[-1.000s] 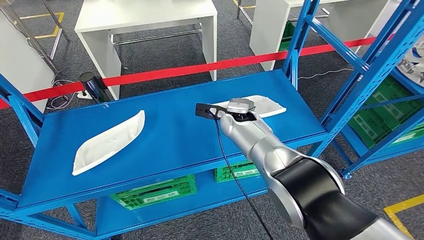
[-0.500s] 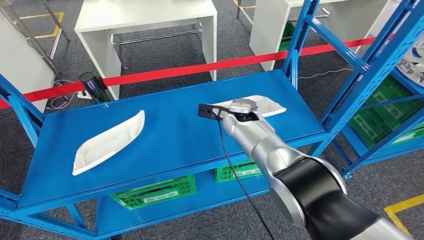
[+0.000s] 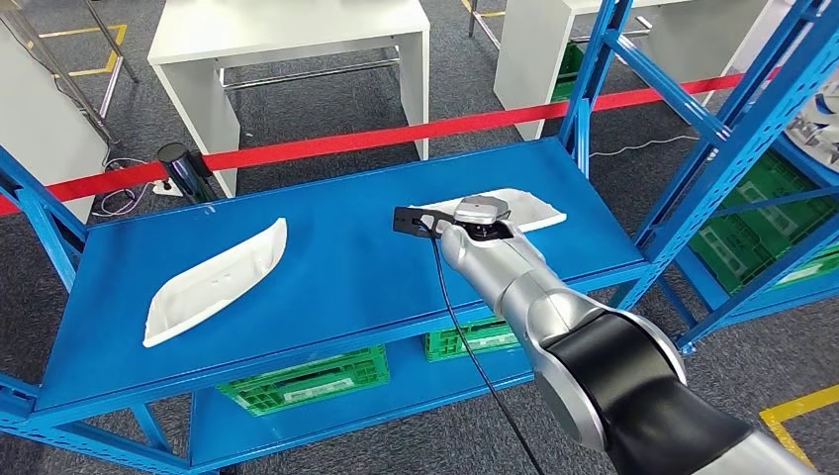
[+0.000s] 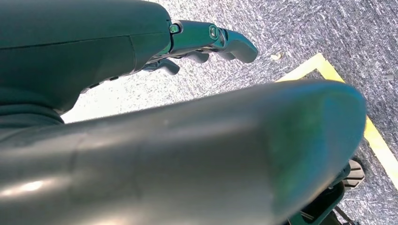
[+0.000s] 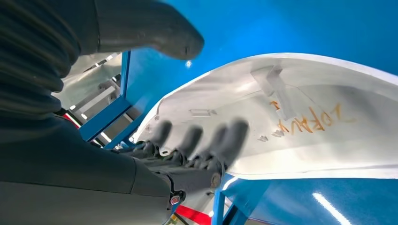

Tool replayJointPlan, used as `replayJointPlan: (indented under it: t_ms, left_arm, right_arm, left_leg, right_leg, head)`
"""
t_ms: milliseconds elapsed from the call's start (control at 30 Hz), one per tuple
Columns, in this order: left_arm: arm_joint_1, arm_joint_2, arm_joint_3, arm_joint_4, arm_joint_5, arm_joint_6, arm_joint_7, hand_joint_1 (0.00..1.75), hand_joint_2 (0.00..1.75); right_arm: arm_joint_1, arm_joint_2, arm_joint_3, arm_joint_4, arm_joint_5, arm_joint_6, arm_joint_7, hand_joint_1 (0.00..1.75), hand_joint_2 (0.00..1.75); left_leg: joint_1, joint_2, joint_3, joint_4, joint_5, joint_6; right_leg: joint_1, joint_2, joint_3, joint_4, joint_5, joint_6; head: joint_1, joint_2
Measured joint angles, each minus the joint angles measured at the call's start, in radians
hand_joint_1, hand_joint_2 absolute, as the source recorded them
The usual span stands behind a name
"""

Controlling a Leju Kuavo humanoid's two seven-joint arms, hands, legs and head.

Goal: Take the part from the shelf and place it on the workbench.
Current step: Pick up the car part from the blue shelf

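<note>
Two white moulded parts lie on the blue shelf [image 3: 346, 267]. One part [image 3: 529, 206] sits at the right end, the other part [image 3: 213, 282] at the left. My right arm reaches over the shelf's front edge to the right-hand part. In the right wrist view my right hand [image 5: 187, 150] has its dark fingers [image 5: 225, 136] lying against the part's hollow inner face [image 5: 319, 112], which bears orange writing. The thumb [image 5: 155, 33] stays apart above the part's rim, so nothing is gripped. My left hand [image 4: 206, 40] hangs over grey carpet, holding nothing.
Blue shelf uprights [image 3: 732, 148] rise at the right. Red barrier tape [image 3: 396, 134] runs behind the shelf, with white tables [image 3: 287, 40] beyond it. Green crates [image 3: 307, 381] sit on the lower level. A black cable [image 3: 455, 327] hangs along my right arm.
My right arm has edged slightly further right towards the right-hand part, then held still. Both parts lie where they were.
</note>
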Motion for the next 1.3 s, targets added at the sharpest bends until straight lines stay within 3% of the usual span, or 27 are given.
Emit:
replayJointPlan:
  t_ms: [533, 567, 667, 700, 1300]
  left_arm:
    - [0.000, 0.000, 0.000, 0.000, 0.003, 0.000, 0.003, 0.00, 0.00]
    - [0.000, 0.000, 0.000, 0.000, 0.003, 0.000, 0.003, 0.00, 0.00]
    - [0.000, 0.001, 0.000, 0.000, 0.005, 0.000, 0.003, 0.00, 0.00]
    - [0.000, 0.001, 0.000, 0.000, 0.006, 0.000, 0.003, 0.00, 0.00]
    - [0.000, 0.002, 0.000, 0.000, 0.013, 0.000, 0.003, 0.00, 0.00]
  right_arm:
    - [0.000, 0.000, 0.001, 0.000, -0.005, 0.000, -0.004, 1.75, 1.75]
    - [0.000, 0.000, 0.001, 0.000, -0.006, 0.000, -0.004, 1.45, 1.75]
    - [0.000, 0.000, 0.001, 0.000, -0.010, 0.000, -0.004, 0.14, 1.75]
    - [0.000, 0.001, 0.001, 0.000, -0.011, -0.001, -0.004, 0.00, 1.75]
    - [0.000, 0.004, 0.014, 0.000, 0.002, -0.014, -0.004, 0.00, 1.75]
  left_leg:
    - [0.000, 0.000, 0.000, 0.000, 0.000, 0.000]
    - [0.000, 0.000, 0.000, 0.000, 0.000, 0.000]
    - [0.000, 0.000, 0.000, 0.000, 0.000, 0.000]
    - [0.000, 0.000, 0.000, 0.000, 0.000, 0.000]
    - [0.000, 0.000, 0.000, 0.000, 0.000, 0.000]
  right_leg:
    - [0.000, 0.000, 0.000, 0.000, 0.000, 0.000]
    - [0.000, 0.000, 0.000, 0.000, 0.000, 0.000]
    - [0.000, 0.000, 0.000, 0.000, 0.000, 0.000]
    - [0.000, 0.000, 0.000, 0.000, 0.000, 0.000]
    - [0.000, 0.000, 0.000, 0.000, 0.000, 0.000]
  head:
    - [0.000, 0.000]
    - [0.000, 0.000]
    - [0.000, 0.000]
    - [0.000, 0.000]
    - [0.000, 0.000]
